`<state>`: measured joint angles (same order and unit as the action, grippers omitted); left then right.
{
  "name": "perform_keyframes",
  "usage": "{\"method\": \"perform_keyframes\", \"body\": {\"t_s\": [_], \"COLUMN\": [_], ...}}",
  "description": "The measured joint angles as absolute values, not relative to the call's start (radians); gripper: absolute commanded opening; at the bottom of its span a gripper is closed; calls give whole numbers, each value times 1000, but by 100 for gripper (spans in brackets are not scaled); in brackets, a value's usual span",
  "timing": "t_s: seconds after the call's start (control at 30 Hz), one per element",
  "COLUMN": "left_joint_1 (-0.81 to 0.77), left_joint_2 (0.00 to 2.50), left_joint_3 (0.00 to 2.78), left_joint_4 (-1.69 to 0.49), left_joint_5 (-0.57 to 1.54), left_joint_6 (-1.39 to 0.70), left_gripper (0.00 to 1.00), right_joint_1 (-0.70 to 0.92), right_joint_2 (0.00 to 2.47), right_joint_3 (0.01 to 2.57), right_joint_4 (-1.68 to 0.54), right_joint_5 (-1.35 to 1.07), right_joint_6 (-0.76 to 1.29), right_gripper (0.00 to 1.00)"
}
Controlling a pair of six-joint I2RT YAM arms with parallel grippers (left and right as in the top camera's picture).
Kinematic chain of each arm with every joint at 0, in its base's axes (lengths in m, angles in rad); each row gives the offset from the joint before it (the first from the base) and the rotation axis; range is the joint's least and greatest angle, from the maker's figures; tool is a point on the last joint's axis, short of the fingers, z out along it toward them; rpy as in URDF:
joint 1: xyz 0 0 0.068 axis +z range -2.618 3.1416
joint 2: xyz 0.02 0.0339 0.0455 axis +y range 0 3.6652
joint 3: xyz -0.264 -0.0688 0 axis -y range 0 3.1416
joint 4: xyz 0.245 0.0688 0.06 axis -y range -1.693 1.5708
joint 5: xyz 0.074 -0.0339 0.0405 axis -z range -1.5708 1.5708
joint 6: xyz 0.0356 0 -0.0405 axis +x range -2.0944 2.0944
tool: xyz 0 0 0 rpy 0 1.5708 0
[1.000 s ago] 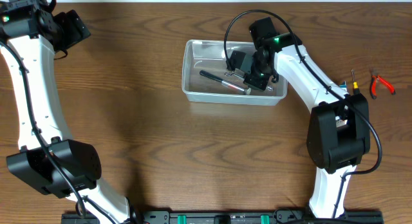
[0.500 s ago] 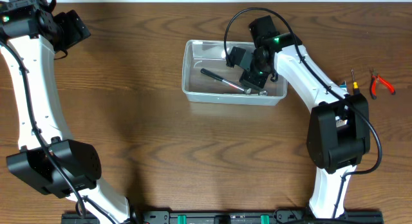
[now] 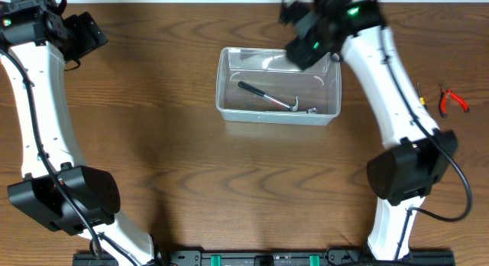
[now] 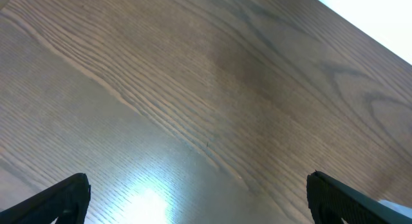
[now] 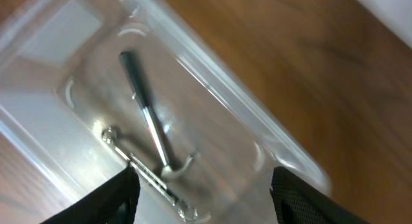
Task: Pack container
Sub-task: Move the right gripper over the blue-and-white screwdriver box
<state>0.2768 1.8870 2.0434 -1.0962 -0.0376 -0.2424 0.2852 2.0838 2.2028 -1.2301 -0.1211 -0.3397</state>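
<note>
- Clear container (image 5: 259, 139) on the wooden desk (image 5: 290, 76); 2 tools inside
- Black-handled hammer (image 5: 147, 114), head just beside a slim silver tool (image 5: 143, 174)
- End effector (image 5: 206, 198) fingers spread, empty

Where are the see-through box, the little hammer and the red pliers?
Clear plastic rectangular container (image 3: 267, 115): overhead view, near wall.
Small black-handled hammer (image 3: 260, 94): overhead view, mid-handle.
Red-handled pliers (image 3: 455, 100): overhead view, handles.
</note>
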Motion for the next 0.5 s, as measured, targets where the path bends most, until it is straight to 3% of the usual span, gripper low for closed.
{"method": "perform_keyframes", "body": {"t_s": [0.17,0.5], "left_joint_1": [277,277], "left_joint_2": [1887,1887], "left_joint_3": [2043,2043], "left_joint_4": [-1097,-1097], "left_joint_5": [-38,-38], "left_joint_6": [-242,-242], "left_gripper": [98,98], "right_joint_1": [162,-134], "right_joint_2": [2075,2075], "right_joint_3": [2400,2439], "right_joint_4": [-1415,-1563], "right_joint_5": [-19,26], "right_joint_6": [-243,-206], "right_gripper": [80,83]}}
